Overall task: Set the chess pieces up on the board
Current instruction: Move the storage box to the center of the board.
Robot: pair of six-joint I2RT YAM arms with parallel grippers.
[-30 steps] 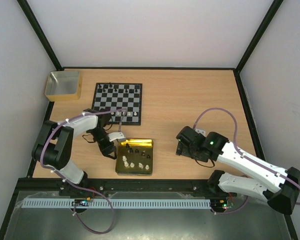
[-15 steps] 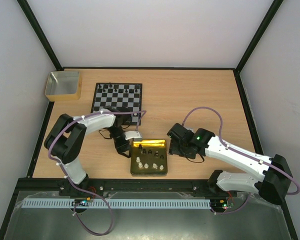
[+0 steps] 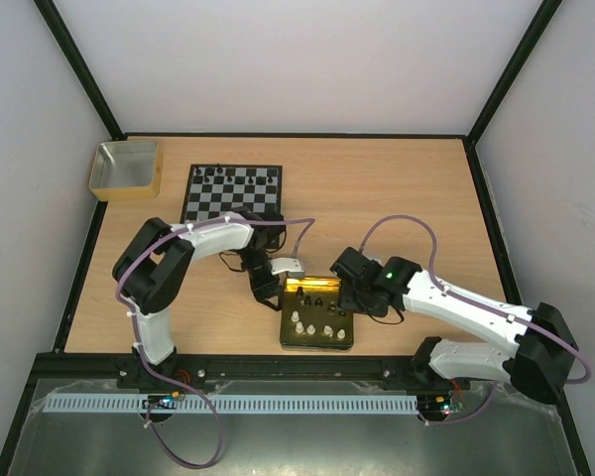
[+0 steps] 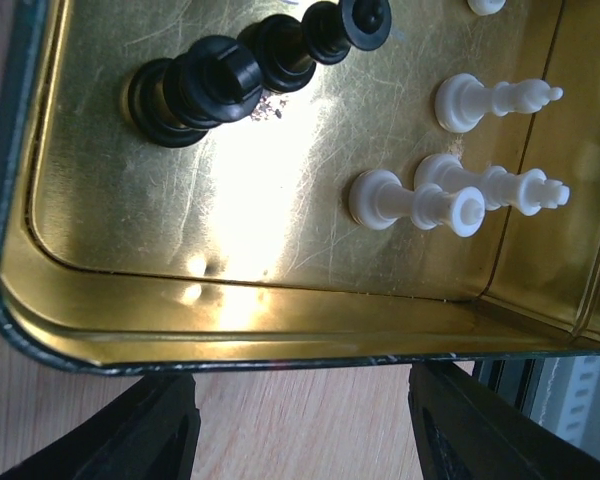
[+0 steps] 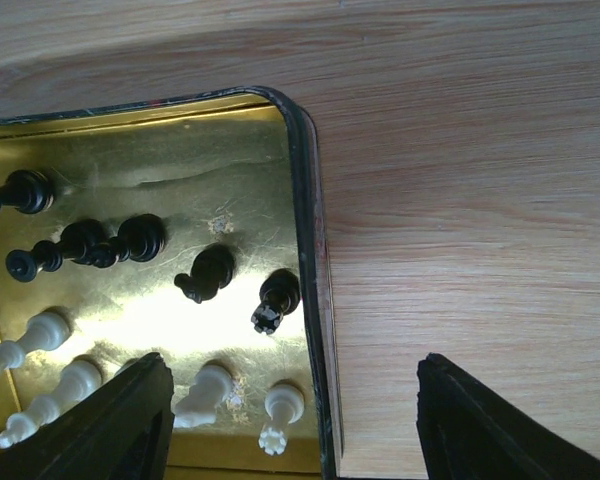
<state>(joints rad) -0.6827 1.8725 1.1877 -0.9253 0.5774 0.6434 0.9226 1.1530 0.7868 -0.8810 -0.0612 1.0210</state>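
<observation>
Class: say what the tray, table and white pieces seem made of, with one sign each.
Tray: probably metal, shiny gold; it shows glare and fine scratches. Table: wood or wood-look laminate, matt; grain lines run across. White pieces: likely plastic, smooth, slight sheen; unsure.

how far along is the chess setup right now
Done: a few black pieces stand on the far row of the chequered chessboard. In hand: nothing; the left tool and right tool sit open at the edges of the shiny gold tray. Left: the black and white pieces in it.
</observation>
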